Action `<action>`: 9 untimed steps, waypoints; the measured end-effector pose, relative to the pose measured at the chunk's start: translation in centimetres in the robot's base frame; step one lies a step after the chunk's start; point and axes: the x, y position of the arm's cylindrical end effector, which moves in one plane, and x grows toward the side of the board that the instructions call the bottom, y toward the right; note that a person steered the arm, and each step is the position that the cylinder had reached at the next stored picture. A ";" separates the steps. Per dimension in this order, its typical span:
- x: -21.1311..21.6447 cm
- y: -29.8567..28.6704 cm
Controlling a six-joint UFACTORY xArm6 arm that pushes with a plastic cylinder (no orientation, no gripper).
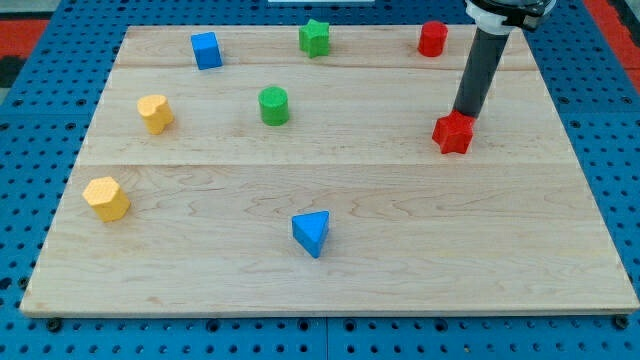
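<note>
While the straight dark rod is coming down from the view's top right, my tip [466,113] is resting against the far edge of the red star-shaped block [453,132], touching it; the rod carries no jaws, so nothing is clenching or grasping. Eight small blocks are lying on the pale wooden board [400,250]: two red, counting the red cylinder [432,39] far right; two green, a star [314,38] and a cylinder [273,105]; two blue, a cube [206,50] and a near triangular block [312,233]; two yellow blocks [154,113] [106,198] at left.
</note>
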 end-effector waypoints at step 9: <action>3.0 -14.4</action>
